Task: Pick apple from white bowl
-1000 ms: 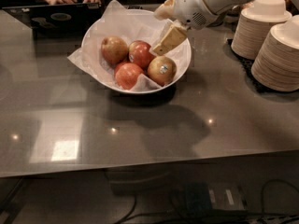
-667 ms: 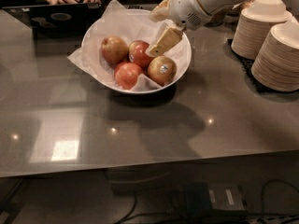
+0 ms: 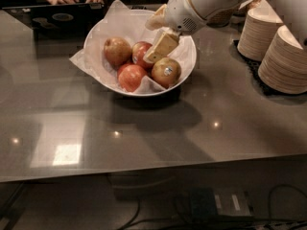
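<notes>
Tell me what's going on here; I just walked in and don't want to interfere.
A robot arm reaches into the white bowl of four apples. Its gripper is still coming down over the bowl, close against the deep red apple at the back. No apple is lifted yet; all four lie in the bowl.

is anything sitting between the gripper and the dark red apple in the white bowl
Nothing visible does. The gripper hangs right at the apple, overlapping its right side in this view. Its neighbours in the white bowl only crowd it: a yellowish apple to the front right and a red-orange apple in front.
</notes>
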### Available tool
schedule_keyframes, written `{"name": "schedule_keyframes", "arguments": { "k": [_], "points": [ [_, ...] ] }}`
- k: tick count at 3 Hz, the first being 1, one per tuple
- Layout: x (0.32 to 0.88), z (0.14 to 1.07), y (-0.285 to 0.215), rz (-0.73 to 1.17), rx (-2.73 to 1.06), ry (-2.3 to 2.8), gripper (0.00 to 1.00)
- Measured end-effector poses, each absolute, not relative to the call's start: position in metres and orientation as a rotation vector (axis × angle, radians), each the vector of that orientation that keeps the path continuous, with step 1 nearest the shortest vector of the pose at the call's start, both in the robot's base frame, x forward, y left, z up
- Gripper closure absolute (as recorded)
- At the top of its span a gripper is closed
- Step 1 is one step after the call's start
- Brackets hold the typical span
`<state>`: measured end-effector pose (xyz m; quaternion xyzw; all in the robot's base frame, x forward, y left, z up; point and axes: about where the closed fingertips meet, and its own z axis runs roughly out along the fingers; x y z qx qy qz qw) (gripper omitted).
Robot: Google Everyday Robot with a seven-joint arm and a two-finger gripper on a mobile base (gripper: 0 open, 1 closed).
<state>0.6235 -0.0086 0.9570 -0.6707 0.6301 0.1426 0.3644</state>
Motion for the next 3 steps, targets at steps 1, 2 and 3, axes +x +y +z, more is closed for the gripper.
{"name": "schedule_keyframes", "arguments": {
  "k": [1, 2, 3],
  "points": [
    [0.627, 0.947, -0.003, 0.398, -1.743, 1.639, 0.34],
    [0.629, 0.937, 0.000, 0.421, -1.763, 1.664, 0.34],
    [0.629, 0.926, 0.003, 0.441, -1.799, 1.696, 0.35]
  ]
}}
